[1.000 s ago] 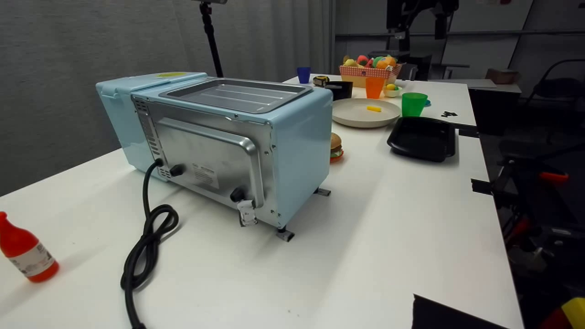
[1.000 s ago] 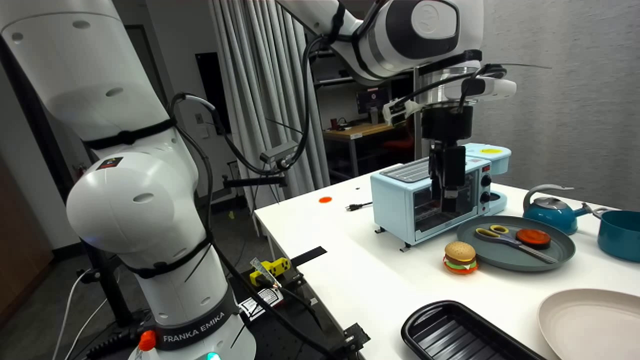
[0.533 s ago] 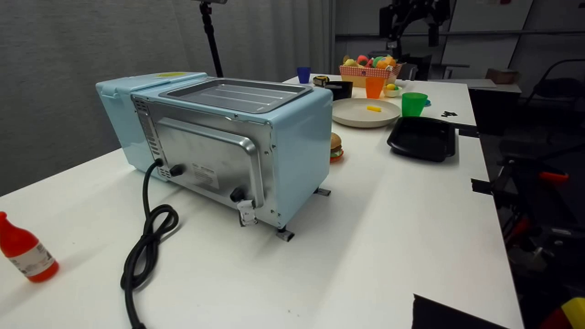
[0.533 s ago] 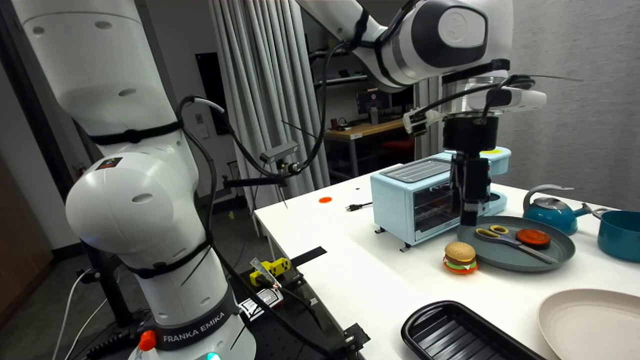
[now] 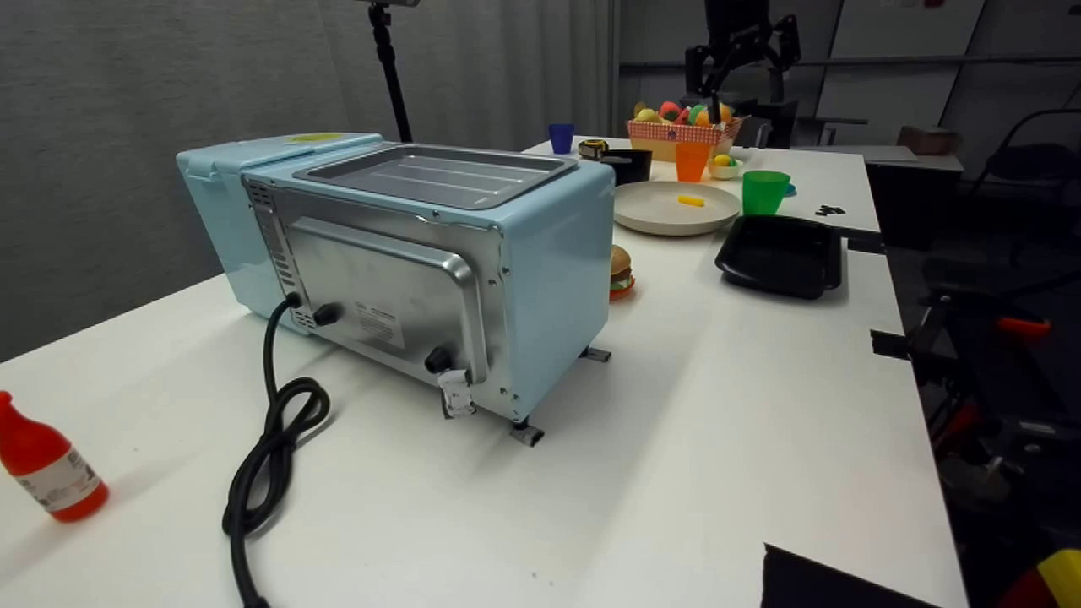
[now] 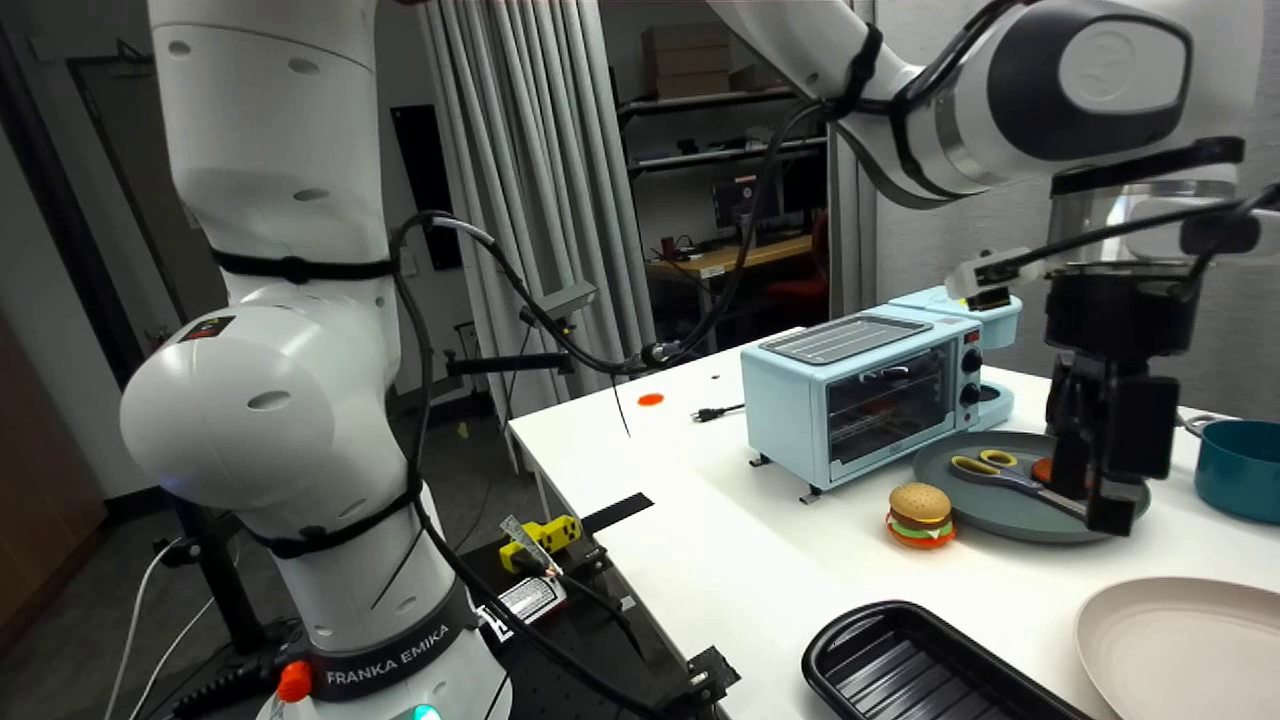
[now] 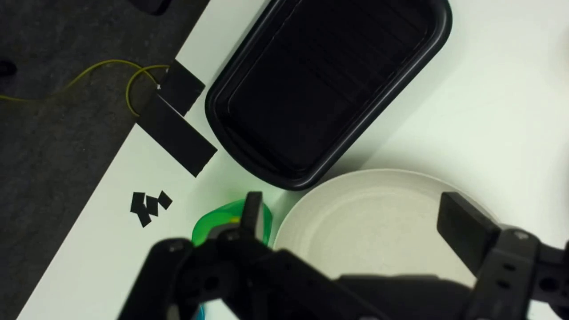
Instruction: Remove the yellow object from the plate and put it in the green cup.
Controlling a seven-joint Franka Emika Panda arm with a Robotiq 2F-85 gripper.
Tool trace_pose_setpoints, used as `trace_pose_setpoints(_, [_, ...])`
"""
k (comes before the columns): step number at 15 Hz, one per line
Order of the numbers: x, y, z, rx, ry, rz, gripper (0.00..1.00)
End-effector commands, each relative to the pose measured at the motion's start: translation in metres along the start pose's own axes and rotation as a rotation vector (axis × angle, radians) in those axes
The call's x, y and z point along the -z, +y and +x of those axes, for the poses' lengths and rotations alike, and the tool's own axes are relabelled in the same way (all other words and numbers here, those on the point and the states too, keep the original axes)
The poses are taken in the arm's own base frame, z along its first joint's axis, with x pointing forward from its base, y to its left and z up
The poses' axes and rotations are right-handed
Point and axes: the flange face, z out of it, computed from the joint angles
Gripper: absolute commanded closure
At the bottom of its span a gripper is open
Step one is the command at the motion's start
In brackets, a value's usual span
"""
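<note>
The yellow piece (image 5: 691, 201) lies on the white plate (image 5: 646, 221) in an exterior view. The plate also shows, cut off, in an exterior view (image 6: 1180, 650) and in the wrist view (image 7: 378, 231). The bright green cup (image 5: 764, 192) stands beside the plate; in the wrist view the cup (image 7: 218, 218) is partly behind a finger, with a small yellow spot inside it. My gripper (image 7: 351, 218) is open and empty, high above the plate. It also shows in both exterior views (image 5: 745, 91), (image 6: 1092, 500). The yellow piece on the plate is hidden in the wrist view.
A black tray (image 7: 329, 89) lies beside the plate and cup. A toaster oven (image 6: 850, 390), toy burger (image 6: 920, 515), grey plate (image 6: 1010, 525) with scissors and teal pot (image 6: 1240, 470) stand nearby. An orange cup (image 5: 691, 162) and fruit basket (image 5: 676, 150) stand behind the plate.
My gripper has moved away from the toaster oven, past the grey plate towards the white plate, and come lower. It has also turned somewhat. The objects on the table have not moved.
</note>
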Motion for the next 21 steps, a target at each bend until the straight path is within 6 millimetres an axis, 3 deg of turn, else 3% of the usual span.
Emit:
trace_pose_setpoints(1, [-0.009,0.0,0.048,0.06,-0.024,0.029,0.0])
trace_pose_setpoints(5, [-0.017,-0.007,0.079,0.241,-0.024,0.103,0.0])
trace_pose_setpoints(10, [-0.014,-0.024,0.1,0.449,0.03,0.116,0.0])
trace_pose_setpoints(11, [-0.012,-0.027,0.102,0.429,0.04,0.095,0.0])
trace_pose_setpoints(12, [-0.017,-0.022,0.091,0.4,0.021,0.096,0.0])
trace_pose_setpoints(21, [-0.015,-0.027,0.096,0.409,0.032,0.094,0.0])
